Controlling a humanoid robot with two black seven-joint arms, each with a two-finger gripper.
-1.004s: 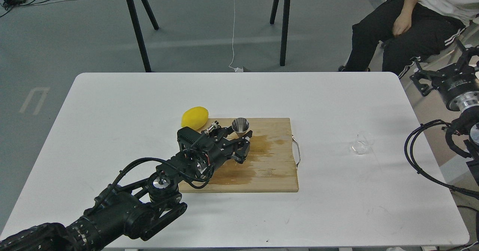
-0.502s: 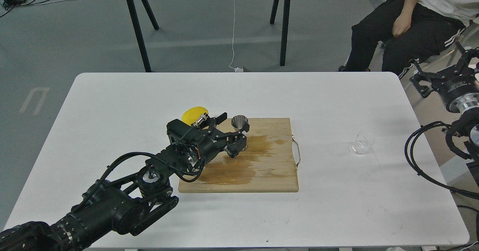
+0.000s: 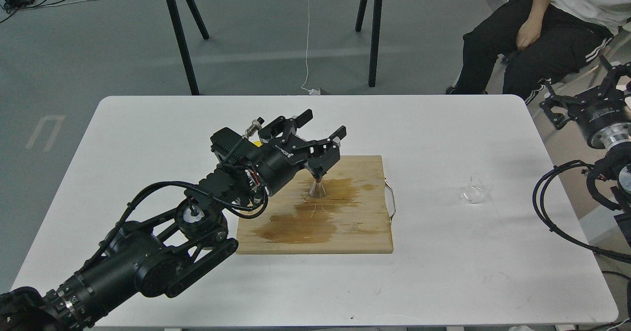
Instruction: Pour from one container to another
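Above jigger (image 3: 317, 189), left gripper (image 3: 323, 128) spread wide, holding nothing, touching nothing.

Left arm (image 3: 148, 267): matte black throughout, thick ribbed links, a round silver-capped joint, loose black cables looping alongside, and red and pale wiring showing inside an open housing near the wrist. Left gripper (image 3: 323, 131): black skeletal linkage fingers, small white lettering on the body, a short silver connector stub on top. Right arm (image 3: 604, 124): black with a polished silver ring, black cable loops below, ending in the right gripper (image 3: 581, 94), black and angular.
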